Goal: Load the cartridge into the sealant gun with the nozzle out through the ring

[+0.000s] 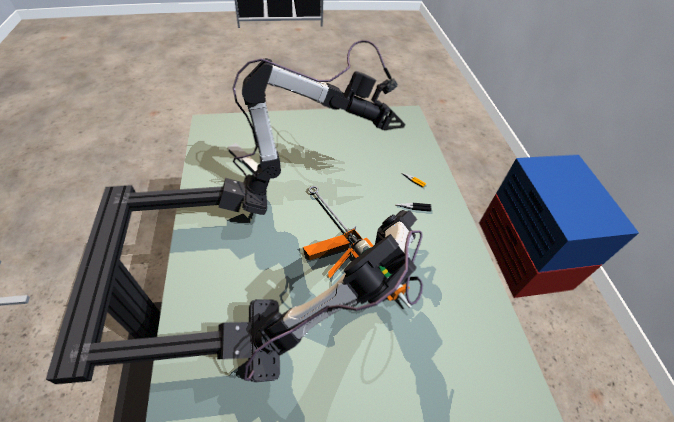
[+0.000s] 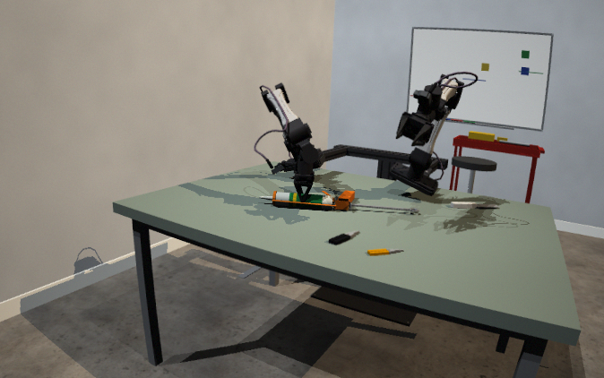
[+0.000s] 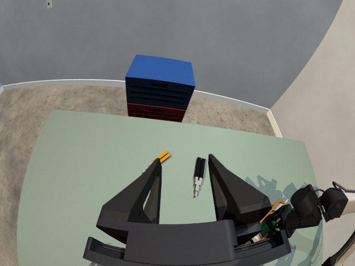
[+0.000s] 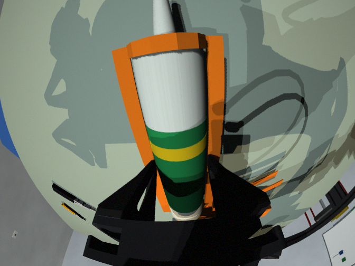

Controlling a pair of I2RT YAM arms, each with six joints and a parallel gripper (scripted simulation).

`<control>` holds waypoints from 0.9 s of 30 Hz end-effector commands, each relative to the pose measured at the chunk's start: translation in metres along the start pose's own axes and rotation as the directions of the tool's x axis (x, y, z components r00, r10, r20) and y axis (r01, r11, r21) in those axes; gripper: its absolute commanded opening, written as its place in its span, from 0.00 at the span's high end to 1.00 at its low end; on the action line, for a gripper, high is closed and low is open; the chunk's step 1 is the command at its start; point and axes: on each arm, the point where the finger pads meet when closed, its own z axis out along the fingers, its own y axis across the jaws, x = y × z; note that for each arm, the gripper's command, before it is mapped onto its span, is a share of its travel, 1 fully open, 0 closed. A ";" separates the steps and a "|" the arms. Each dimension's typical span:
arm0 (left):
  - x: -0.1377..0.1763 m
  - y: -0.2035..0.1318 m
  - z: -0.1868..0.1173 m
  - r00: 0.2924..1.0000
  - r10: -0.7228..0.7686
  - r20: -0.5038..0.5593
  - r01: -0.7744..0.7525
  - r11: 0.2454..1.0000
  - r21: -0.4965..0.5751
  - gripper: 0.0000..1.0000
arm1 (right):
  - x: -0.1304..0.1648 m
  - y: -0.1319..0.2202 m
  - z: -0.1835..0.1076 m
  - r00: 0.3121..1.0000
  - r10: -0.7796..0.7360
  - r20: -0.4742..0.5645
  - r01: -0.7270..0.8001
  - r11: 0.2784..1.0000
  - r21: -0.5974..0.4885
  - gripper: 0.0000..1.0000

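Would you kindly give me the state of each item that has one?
Orange sealant gun: on the table, cartridge inside.
White-and-green cartridge: in the frame, nozzle through the ring; full seating unclear.
Grey metal plunger rod: drawn back.
Left gripper: jaws apart, empty.
Right gripper: jaws astride the cartridge; grip unclear.
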 end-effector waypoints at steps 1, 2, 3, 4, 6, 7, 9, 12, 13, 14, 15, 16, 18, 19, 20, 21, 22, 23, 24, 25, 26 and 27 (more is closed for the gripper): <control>-0.002 0.002 -0.004 1.000 -0.003 0.010 0.003 1.000 -0.003 0.49 | 0.006 0.001 0.002 1.000 -0.004 -0.009 0.005 1.000 0.010 0.43; -0.002 0.002 -0.004 1.000 -0.003 0.010 0.003 1.000 -0.003 0.49 | 0.007 0.002 0.002 1.000 -0.005 -0.009 0.005 1.000 0.008 0.43; -0.002 0.002 -0.004 1.000 -0.003 0.010 0.003 1.000 -0.003 0.49 | 0.007 0.002 0.002 1.000 -0.005 -0.009 0.005 1.000 0.008 0.43; -0.002 0.002 -0.004 1.000 -0.003 0.010 0.003 1.000 -0.003 0.49 | 0.007 0.002 0.002 1.000 -0.005 -0.009 0.005 1.000 0.008 0.43; -0.002 0.002 -0.004 1.000 -0.003 0.010 0.003 1.000 -0.003 0.49 | 0.005 0.002 0.000 1.000 -0.003 -0.006 0.003 1.000 0.001 0.43; -0.002 0.002 -0.004 1.000 -0.003 0.010 0.003 1.000 -0.003 0.49 | 0.008 0.002 0.001 1.000 -0.007 -0.010 0.007 1.000 0.006 0.43; -0.002 0.002 -0.004 1.000 -0.003 0.010 0.003 1.000 -0.003 0.49 | 0.009 0.002 0.001 1.000 -0.008 -0.012 0.008 1.000 0.002 0.43; -0.002 0.002 -0.004 1.000 -0.003 0.010 0.003 1.000 -0.003 0.49 | 0.010 -0.005 0.005 1.000 -0.018 -0.008 0.018 1.000 0.016 1.00; -0.002 0.002 -0.004 1.000 -0.003 0.010 0.003 1.000 -0.003 0.49 | 0.011 -0.004 0.005 1.000 -0.019 -0.009 0.019 1.000 0.012 1.00; -0.002 0.002 -0.004 1.000 -0.003 0.010 0.003 1.000 -0.003 0.49 | 0.010 -0.004 0.005 1.000 -0.020 -0.009 0.020 1.000 0.015 1.00; -0.002 0.002 -0.004 1.000 -0.003 0.010 0.003 1.000 -0.003 0.49 | 0.010 -0.004 0.005 1.000 -0.021 -0.008 0.021 1.000 0.015 1.00; -0.002 0.002 -0.004 1.000 -0.003 0.010 0.003 1.000 -0.003 0.49 | 0.010 -0.004 0.005 1.000 -0.021 -0.008 0.021 1.000 0.015 1.00; -0.002 0.002 -0.004 1.000 -0.003 0.010 0.003 1.000 -0.003 0.49 | 0.010 -0.004 0.005 1.000 -0.021 -0.008 0.021 1.000 0.015 1.00; -0.002 0.002 -0.004 1.000 -0.003 0.010 0.003 1.000 -0.003 0.49 | 0.010 -0.004 0.005 1.000 -0.021 -0.008 0.021 1.000 0.015 1.00; -0.002 0.002 -0.004 1.000 -0.003 0.010 0.003 1.000 -0.003 0.49 | 0.010 -0.004 0.005 1.000 -0.021 -0.008 0.021 1.000 0.015 1.00; -0.002 0.002 -0.004 1.000 -0.003 0.010 0.003 1.000 -0.003 0.49 | 0.010 -0.004 0.005 1.000 -0.021 -0.008 0.021 1.000 0.015 1.00; -0.002 0.002 -0.004 1.000 -0.003 0.010 0.003 1.000 -0.003 0.49 | 0.010 -0.004 0.005 1.000 -0.021 -0.008 0.021 1.000 0.015 1.00; -0.002 0.002 -0.004 1.000 -0.003 0.010 0.003 1.000 -0.003 0.49 | 0.010 -0.004 0.005 1.000 -0.021 -0.008 0.021 1.000 0.015 1.00; -0.002 0.002 -0.004 1.000 -0.003 0.010 0.003 1.000 -0.003 0.49 | 0.010 -0.004 0.005 1.000 -0.021 -0.008 0.021 1.000 0.015 1.00; -0.002 0.002 -0.004 1.000 -0.003 0.010 0.003 1.000 -0.003 0.49 | 0.010 -0.004 0.005 1.000 -0.021 -0.008 0.021 1.000 0.015 1.00; -0.002 0.002 -0.004 1.000 -0.003 0.010 0.003 1.000 -0.003 0.49 | 0.010 -0.004 0.005 1.000 -0.021 -0.008 0.021 1.000 0.015 1.00; -0.002 0.002 -0.004 1.000 -0.003 0.010 0.003 1.000 -0.003 0.49 | 0.010 -0.004 0.005 1.000 -0.021 -0.008 0.021 1.000 0.015 1.00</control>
